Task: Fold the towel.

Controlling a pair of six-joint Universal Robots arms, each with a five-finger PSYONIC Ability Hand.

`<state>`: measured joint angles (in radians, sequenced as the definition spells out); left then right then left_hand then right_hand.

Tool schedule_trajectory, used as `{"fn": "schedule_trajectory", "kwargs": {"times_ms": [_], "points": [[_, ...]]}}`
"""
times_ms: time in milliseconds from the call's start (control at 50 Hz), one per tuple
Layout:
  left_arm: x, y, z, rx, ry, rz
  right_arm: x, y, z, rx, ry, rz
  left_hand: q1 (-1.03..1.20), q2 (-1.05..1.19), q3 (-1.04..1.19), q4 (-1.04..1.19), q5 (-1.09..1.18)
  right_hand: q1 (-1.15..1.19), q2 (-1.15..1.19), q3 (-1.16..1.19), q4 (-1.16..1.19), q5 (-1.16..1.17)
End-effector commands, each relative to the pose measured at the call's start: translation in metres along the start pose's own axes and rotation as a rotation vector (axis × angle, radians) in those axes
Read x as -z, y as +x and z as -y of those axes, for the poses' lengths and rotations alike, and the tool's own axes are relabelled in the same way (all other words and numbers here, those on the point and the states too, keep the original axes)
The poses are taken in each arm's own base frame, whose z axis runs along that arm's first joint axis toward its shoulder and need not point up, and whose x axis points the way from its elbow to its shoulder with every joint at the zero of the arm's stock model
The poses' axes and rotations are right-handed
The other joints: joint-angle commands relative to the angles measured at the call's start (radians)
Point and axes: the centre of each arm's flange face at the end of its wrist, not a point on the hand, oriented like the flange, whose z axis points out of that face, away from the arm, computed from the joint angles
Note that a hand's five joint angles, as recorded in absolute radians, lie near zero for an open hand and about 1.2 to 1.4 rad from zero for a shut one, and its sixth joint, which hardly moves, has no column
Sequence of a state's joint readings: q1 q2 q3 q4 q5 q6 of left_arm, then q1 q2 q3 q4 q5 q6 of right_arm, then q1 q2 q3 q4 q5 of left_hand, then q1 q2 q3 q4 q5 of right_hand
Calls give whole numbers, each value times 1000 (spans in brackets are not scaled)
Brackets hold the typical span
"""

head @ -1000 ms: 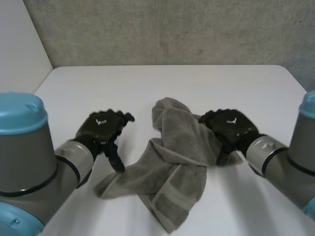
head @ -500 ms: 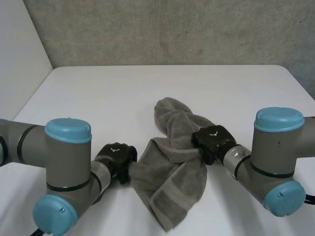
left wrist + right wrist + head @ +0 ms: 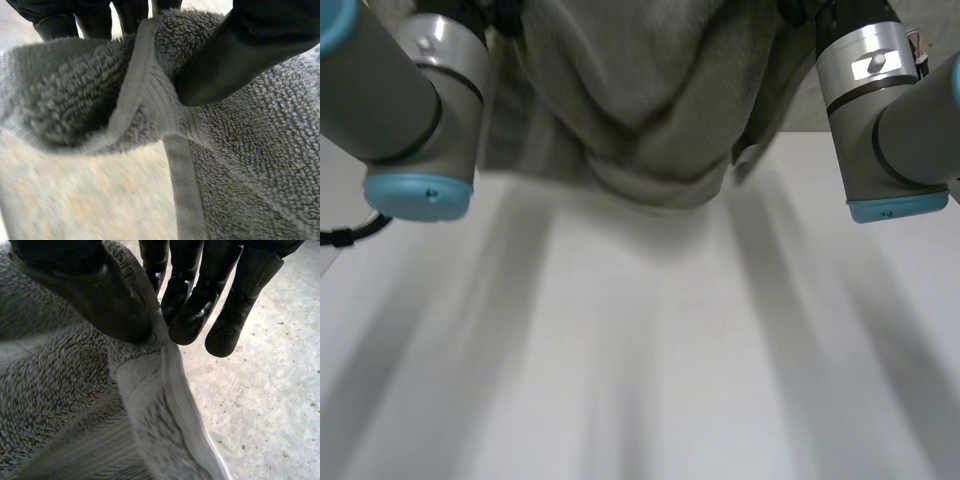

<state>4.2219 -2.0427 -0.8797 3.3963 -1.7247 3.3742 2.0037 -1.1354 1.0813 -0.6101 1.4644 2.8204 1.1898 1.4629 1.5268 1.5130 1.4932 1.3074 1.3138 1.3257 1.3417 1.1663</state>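
towel (image 3: 650, 90): grey terry, held up in the air between the two arms and clear of the white table (image 3: 650, 380); its middle sags in a deep curve between the two grips.
left hand (image 3: 235, 50): clamped on the towel; thumb pressed into the nap just beside the flat woven hem (image 3: 142, 100), fingers on the other side of the cloth. the grip sits at an edge, likely near a corner (the corner itself is not plain to see).
right hand (image 3: 85, 290): also pinching; thumb on one face of the towel's edge, fingertips meeting it from the other face, with the hem running away from the pinch.
left arm (image 3: 390, 90) / right arm (image 3: 880, 110): raised, one at each side of the hanging cloth, well apart.
why held so: judged. two pinches on the edge, spread apart and lifted, let the cloth's own weight pull out the bunching so it hangs more like a sheet. a thumb-against-fingers pinch at the hem suits thick terry, since the woven band is firmer than the pile.
step in hand: judged as the lift-and-spread before laying out; no fold is made yet.
next calls for: hands spread wider to take out the sag, then the free edge lowered to the table first.
risk: cloth slipping from a pinch, since each grip holds little material.
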Motion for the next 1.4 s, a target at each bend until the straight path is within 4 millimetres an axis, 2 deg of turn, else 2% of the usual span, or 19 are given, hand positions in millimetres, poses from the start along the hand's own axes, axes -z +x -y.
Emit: {"fn": "schedule_trajectory", "kwargs": {"times_ms": [20,60,120,160,180,200,220,240,260,280,420,520,600,700,960,1000,1040,1080,1400], "points": [[20,1,-20,-14,-81,-19,30,-11,-28,-48,-218,83,207,-67,-131,-117,-271,89,83,71,55,55],[44,4,-48,-34,-183,-48,40,-12,-36,-58,-260,94,207,-67,-131,-117,-271,89,83,71,55,55],[56,4,-62,-43,-231,-61,62,-14,-51,-67,-340,141,207,-67,-131,-117,-271,89,83,71,55,55],[83,5,-91,-60,-333,-97,72,-17,-53,-72,-363,173,207,-67,-131,-117,-271,89,83,71,55,55],[83,5,-91,-60,-334,-97,83,-22,-56,-78,-390,216,207,-67,-131,-117,-271,89,83,71,55,55],[98,4,-107,-66,-384,-115,97,-28,-60,-96,-434,265,207,-67,-131,-117,-271,89,83,71,55,55],[112,2,-122,-73,-429,-128,98,-28,-60,-96,-434,266,207,-67,-131,-117,-271,89,83,71,55,55],[112,1,-122,-73,-430,-128,113,-33,-65,-115,-492,314,207,-67,-131,-117,-271,89,83,71,55,55],[126,-2,-135,-85,-470,-143,129,-36,-71,-125,-562,350,207,-67,-131,-117,-271,89,83,71,55,55],[140,-1,-146,-98,-503,-174,130,-36,-71,-125,-563,351,207,-67,-131,-117,-271,89,83,71,55,55],[180,4,-169,-227,-576,-306,202,-48,-89,-87,-847,495,172,-101,-165,-152,-306,89,83,71,55,55],[186,-4,-176,-297,-599,-316,219,-48,-93,-85,-876,498,-81,-354,-418,-404,-559,89,83,71,55,55],[188,-5,-179,-299,-612,-316,224,-49,-95,-81,-870,493,-576,-849,-913,-899,-1054,89,83,71,55,55],[191,-4,-183,-299,-627,-323,226,-45,-99,-76,-869,472,-694,-967,-1031,-1017,-1172,89,83,71,55,55],[204,-2,-183,-298,-659,-340,229,-38,-107,-62,-855,434,-659,-932,-996,-983,-1137,89,83,71,55,55],[205,-2,-182,-297,-658,-341,229,-37,-107,-58,-853,427,-592,-865,-929,-915,-1070,89,83,71,55,55],[204,-1,-182,-296,-650,-338,228,-36,-107,-52,-857,416,-369,-643,-707,-693,-847,89,83,71,55,55],[204,0,-181,-296,-646,-339,228,-35,-108,-44,-861,403,-328,-601,-665,-651,-806,89,83,71,55,55],[210,4,-180,-297,-542,-329,227,-30,-109,-25,-878,354,-633,-906,-970,-956,-1111,89,83,71,55,55]]}}
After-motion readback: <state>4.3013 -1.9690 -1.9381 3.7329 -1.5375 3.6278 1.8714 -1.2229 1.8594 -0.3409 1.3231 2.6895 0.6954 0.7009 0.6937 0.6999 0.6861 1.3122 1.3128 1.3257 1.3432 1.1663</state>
